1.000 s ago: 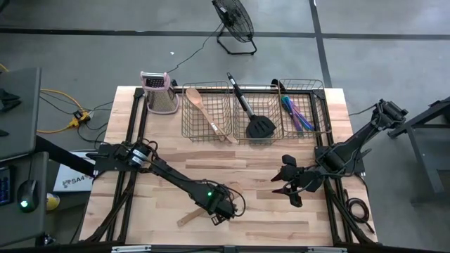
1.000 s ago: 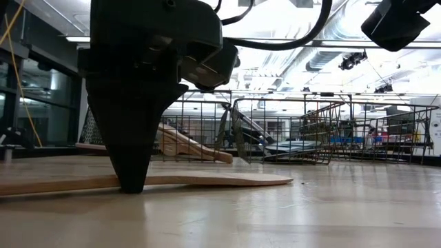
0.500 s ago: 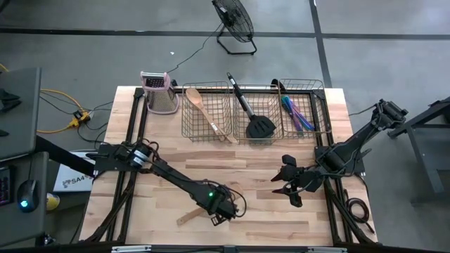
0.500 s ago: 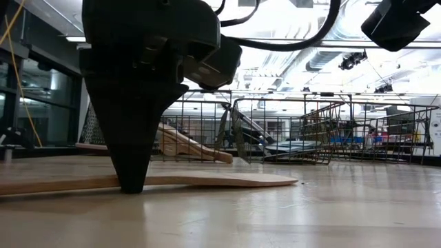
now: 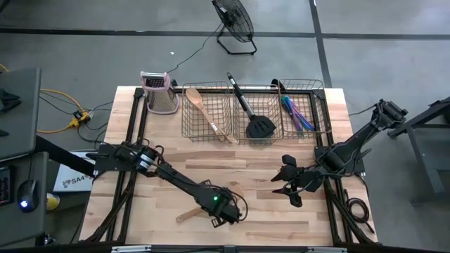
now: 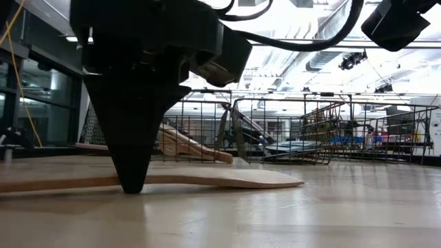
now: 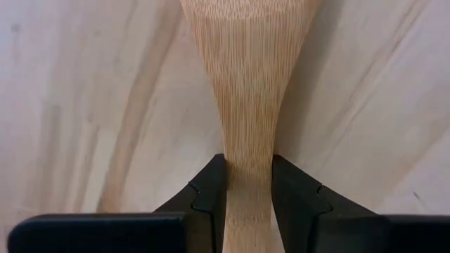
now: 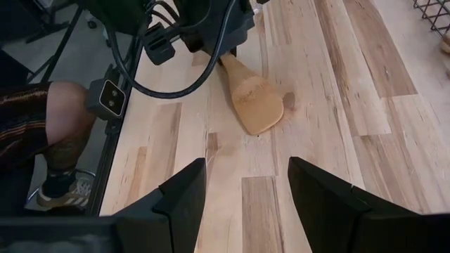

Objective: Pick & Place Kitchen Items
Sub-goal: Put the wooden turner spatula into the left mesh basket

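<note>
A light wooden spatula (image 5: 186, 216) lies near the table's front edge. Its blade (image 8: 256, 105) points toward the right arm. My left gripper (image 5: 221, 211) stands over it, pointing down, shut on its neck. My right gripper (image 5: 288, 181) hovers open over the table's right part with nothing between its fingers (image 8: 183, 204). At the far edge, a wooden spoon (image 5: 204, 109), a black spatula (image 5: 253, 116) and iridescent cutlery (image 5: 295, 112) lie in wire baskets. My left gripper pinches the spatula's neck (image 7: 247, 151), where the handle widens into the blade, between its two fingers (image 7: 211, 186). The fingers come from above, pointing down, and lie across the spatula. The spatula stays about level at the table's surface (image 6: 227, 179); whether it is clear of the wood I cannot tell.
Three wire baskets (image 5: 207, 130) stand in a row along the far edge, with a metal grater with a pink top (image 5: 160, 91) to their left. A person's leg (image 8: 56, 140) shows beyond the table's edge. Bare wood lies between the two grippers.
My left gripper has shifted a little toward the table's near edge, still shut on the spatula. The spatula has gone with it, its blade end reaching slightly farther right in the low view.
</note>
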Motion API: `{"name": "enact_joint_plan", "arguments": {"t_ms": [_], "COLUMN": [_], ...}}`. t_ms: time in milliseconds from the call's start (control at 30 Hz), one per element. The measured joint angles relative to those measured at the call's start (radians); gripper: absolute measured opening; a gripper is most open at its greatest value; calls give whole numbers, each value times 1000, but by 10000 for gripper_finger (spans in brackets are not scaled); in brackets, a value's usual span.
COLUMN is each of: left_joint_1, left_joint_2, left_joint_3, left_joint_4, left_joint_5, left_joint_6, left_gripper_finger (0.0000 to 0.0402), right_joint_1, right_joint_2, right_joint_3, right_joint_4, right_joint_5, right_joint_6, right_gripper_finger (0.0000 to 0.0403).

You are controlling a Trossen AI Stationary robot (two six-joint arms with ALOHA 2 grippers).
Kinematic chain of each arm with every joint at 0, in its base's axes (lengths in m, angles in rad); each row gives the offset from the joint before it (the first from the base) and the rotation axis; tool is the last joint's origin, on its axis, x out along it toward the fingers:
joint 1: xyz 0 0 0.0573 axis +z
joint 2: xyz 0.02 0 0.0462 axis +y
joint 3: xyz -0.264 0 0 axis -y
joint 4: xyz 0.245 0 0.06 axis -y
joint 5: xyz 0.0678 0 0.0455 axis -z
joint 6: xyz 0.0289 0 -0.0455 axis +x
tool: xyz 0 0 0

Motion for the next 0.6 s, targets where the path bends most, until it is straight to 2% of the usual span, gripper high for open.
{"name": "enact_joint_plan", "arguments": {"t_ms": [367,600], "left_joint_1": [1,15], "left_joint_2": [-1,-2], "left_joint_3": [83,165], "left_joint_4": [-167,-332], "left_joint_5": [-101,-185], "left_joint_6": [-8,-18], "left_gripper_finger": [82,82], "right_joint_1": [0,0], "right_joint_2": [0,0], "right_joint_3": [0,0], "right_joint_4": [0,0], "right_joint_5": [-4,-4], "right_joint_6": [0,-1], "right_gripper_finger": [195,195]}}
